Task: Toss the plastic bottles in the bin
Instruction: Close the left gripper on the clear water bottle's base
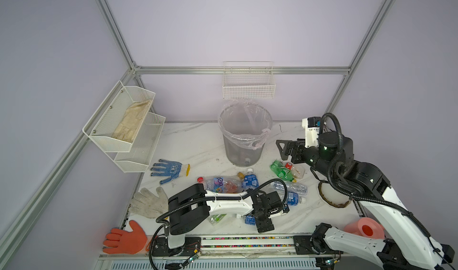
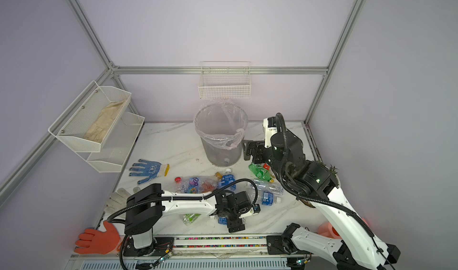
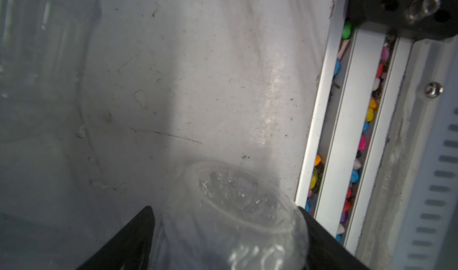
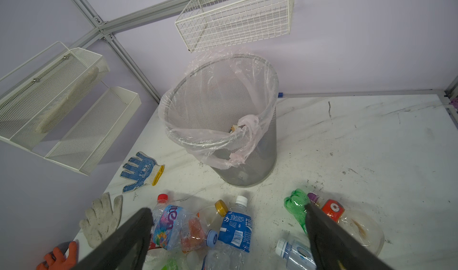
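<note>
The bin (image 1: 244, 154) (image 4: 247, 162), grey mesh lined with a clear bag, stands at the back middle of the table. Several plastic bottles lie in front of it: a red-capped one (image 1: 218, 183), a blue-labelled one (image 1: 250, 180), a green one (image 1: 280, 171) and clear ones (image 1: 295, 188). My left gripper (image 1: 265, 228) (image 3: 225, 214) is low near the front rail. Its fingers are closing around a clear, blue-labelled bottle (image 1: 249, 219) (image 3: 235, 206) lying on the table. My right gripper (image 1: 281, 148) (image 4: 228, 211) hangs open and empty just right of the bin, above the bottles.
A blue-dotted glove (image 1: 168, 171), a white glove (image 1: 150, 202) and an orange glove (image 1: 126, 236) lie at the left. White wire baskets hang on the back wall (image 1: 248, 83) and the left wall (image 1: 124, 122). A pink watering can (image 1: 366, 229) sits front right. The front rail (image 3: 347, 107) holds coloured pebbles.
</note>
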Motion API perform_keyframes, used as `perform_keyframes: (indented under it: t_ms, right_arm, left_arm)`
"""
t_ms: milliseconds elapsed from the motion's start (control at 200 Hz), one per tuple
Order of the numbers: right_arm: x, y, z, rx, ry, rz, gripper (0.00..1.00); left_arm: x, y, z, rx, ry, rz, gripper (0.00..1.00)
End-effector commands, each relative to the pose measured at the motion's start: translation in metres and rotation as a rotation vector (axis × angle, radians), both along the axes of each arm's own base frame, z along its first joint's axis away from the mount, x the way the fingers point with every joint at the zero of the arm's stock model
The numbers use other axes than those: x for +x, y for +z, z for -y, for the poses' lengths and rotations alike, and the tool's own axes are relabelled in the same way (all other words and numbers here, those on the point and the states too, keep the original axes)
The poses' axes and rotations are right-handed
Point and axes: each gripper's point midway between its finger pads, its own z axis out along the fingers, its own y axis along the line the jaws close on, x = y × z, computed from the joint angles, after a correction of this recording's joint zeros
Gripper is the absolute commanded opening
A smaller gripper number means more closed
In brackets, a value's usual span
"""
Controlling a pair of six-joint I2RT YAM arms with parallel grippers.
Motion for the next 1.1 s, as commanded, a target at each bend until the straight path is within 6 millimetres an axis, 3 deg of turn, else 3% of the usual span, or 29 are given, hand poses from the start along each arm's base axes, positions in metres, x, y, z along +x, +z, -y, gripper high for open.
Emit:
perform_keyframes:
  t_ms: [0, 150, 310, 720, 930, 1100]
  right_arm:
    - [-0.001, 0.002, 0.004, 0.009, -0.017, 0.013, 0.97]
    - [-0.002, 0.002, 0.005, 0.010, -0.019, 0.013, 0.97]
    - [-0.003, 0.004, 0.007, 0.017, -0.020, 0.015, 0.97]
    - [-0.007, 0.009, 0.012, 0.039, -0.034, 0.022, 0.97]
    - [-0.012, 0.020, 0.027, 0.066, -0.086, 0.051, 0.97]
    - [-0.017, 0.030, 0.044, 0.096, -0.144, 0.082, 0.98]
  left_arm:
    - [0.004, 0.021, 0.023, -0.055, -0.023, 0.017, 0.81]
    - [0.006, 0.016, 0.021, -0.034, -0.020, 0.023, 0.61]
    - [0.008, 0.023, 0.021, -0.043, -0.023, 0.046, 0.42]
    - [0.010, 0.065, 0.025, -0.126, -0.018, 0.098, 0.38]
    - [0.014, 0.091, 0.023, -0.177, -0.011, 0.141, 0.36]
    - [0.019, 0.124, 0.025, -0.245, -0.005, 0.182, 0.35]
